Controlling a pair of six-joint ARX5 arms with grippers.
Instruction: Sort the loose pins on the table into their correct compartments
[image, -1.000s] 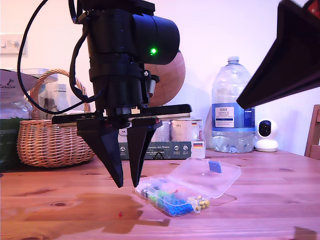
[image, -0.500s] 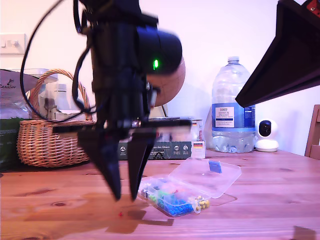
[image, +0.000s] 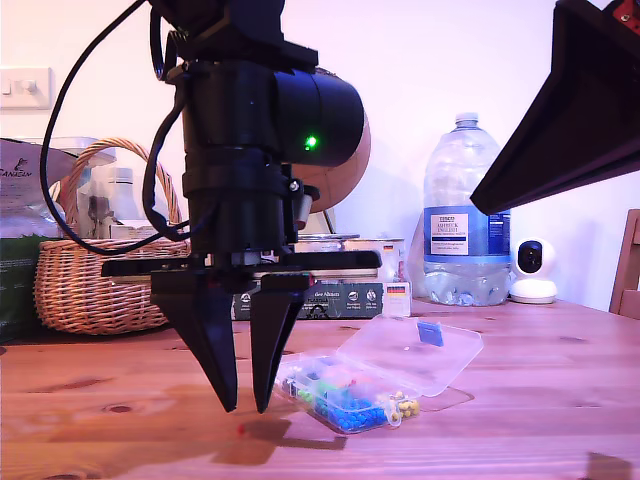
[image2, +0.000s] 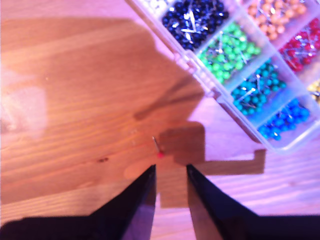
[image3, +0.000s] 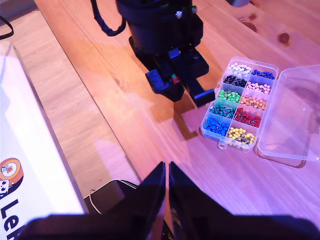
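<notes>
A loose pin with a red head lies on the table, seen as a red speck in the exterior view. My first gripper points straight down just above it, fingers a little apart with nothing between them; the pin lies just beyond its tips. The clear box of compartments stands open at the pin's right in the exterior view, lid laid back, holding sorted coloured pins. My second gripper hangs high above the table, shut and empty; the exterior view shows it at its upper right.
Along the back of the table stand a wicker basket, tins and a dark carton, a large water bottle and a small white camera. A phone and a white carton lie below my second gripper.
My first gripper has come down closer to the table, its tips now just above the red pin. The second gripper and the box have not moved.
</notes>
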